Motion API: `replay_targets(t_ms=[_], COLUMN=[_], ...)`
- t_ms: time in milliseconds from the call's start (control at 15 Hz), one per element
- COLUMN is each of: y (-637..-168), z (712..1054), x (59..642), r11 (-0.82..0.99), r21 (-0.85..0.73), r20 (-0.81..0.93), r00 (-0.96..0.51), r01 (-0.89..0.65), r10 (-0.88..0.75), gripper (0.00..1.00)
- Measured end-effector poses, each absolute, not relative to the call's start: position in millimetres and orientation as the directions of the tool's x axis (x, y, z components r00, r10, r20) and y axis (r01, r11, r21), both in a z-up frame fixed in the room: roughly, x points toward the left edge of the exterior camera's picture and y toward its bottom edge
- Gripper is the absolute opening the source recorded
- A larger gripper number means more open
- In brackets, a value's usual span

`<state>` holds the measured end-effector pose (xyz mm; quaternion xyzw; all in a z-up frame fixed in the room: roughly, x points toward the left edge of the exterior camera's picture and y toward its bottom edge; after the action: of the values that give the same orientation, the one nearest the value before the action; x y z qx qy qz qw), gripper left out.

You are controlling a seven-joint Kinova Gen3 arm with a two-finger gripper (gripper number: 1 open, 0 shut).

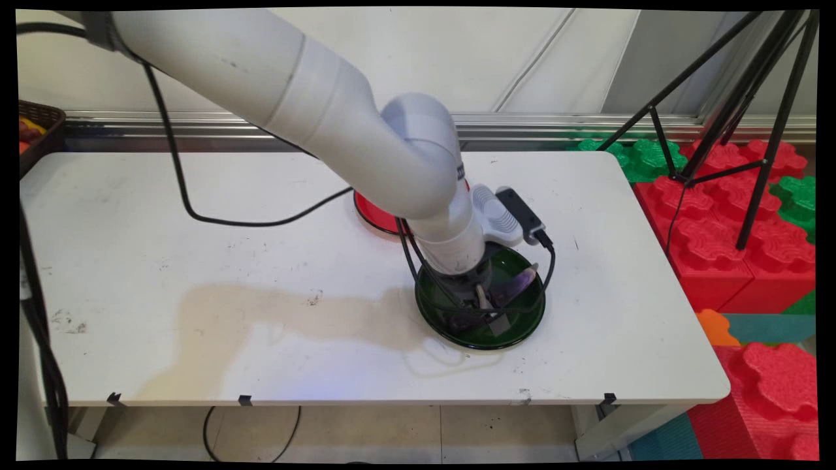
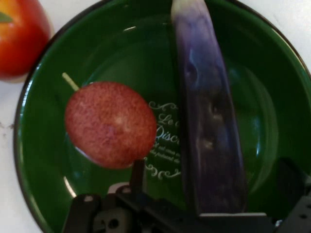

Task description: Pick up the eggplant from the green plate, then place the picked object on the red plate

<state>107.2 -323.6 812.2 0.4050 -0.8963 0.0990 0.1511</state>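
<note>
My gripper (image 1: 480,303) reaches down into a dark green plate (image 1: 522,326) right of the table's middle. In the hand view a long purple eggplant (image 2: 209,121) lies in the green plate (image 2: 53,160), running from the far rim back between my fingers. The gripper (image 2: 214,187) is open, one finger on each side of the eggplant with a gap to each. A round red speckled fruit (image 2: 111,124) with a pale stem lies beside it in the plate. In the main view only the eggplant's tip (image 1: 522,282) shows past the hand.
A red-orange fruit (image 2: 19,39) sits on the table just outside the green plate. A red plate (image 1: 373,212) lies behind the arm. A dark basket (image 1: 39,127) stands at the far left corner. Tripod legs (image 1: 751,163) and red and green foam blocks (image 1: 718,222) are right of the table.
</note>
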Motion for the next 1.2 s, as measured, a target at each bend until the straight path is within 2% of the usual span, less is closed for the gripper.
replay_targets(t_ms=[267, 333, 800, 1200], y=[-327.3, -327.7, -322.2, -311.6], z=[796.1, 793.8, 795.7, 845.2], x=[101.1, 100.2, 101.8, 120.6], r11=[0.636, 0.632, 0.61, 0.61], r21=[-0.045, -0.042, -0.042, -0.076], r20=[0.35, 0.351, 0.37, 0.433], r00=[-0.608, -0.604, -0.58, -0.577], r01=[-0.771, -0.774, -0.791, -0.789], r10=[-0.712, -0.716, -0.726, -0.693], gripper=[1.0, 0.0, 0.0, 0.0])
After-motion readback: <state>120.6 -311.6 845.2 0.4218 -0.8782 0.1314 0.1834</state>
